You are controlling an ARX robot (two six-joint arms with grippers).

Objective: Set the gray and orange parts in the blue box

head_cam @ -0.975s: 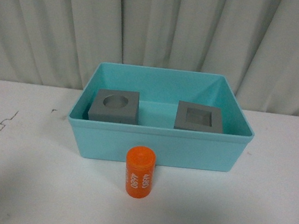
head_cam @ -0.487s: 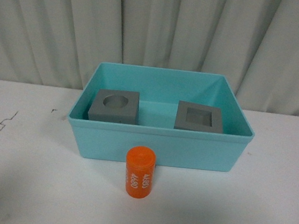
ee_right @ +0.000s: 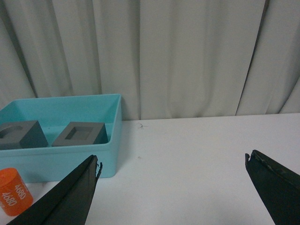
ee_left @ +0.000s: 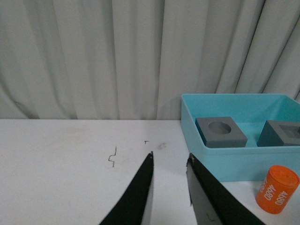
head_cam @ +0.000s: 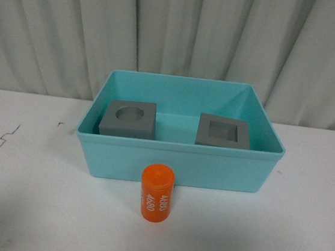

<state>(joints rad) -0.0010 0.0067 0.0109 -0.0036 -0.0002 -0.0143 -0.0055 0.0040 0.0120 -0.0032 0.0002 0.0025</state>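
Orange cylinder (head_cam: 157, 193) not yet in the blue box (head_cam: 175, 163); both pincers empty.
Left pincer (ee_left: 170, 158) barely parted, cylinder standing ahead of it, toward the right arm, just outside the box's wall. Round-recess gray cube (head_cam: 129, 119) and square-recess gray cube (head_cam: 223, 132) sit inside. Right pincer (ee_right: 172, 161) spread wide. Risk: a finger clips the upright cylinder and it topples, rolls; or a low carry catches the rim.
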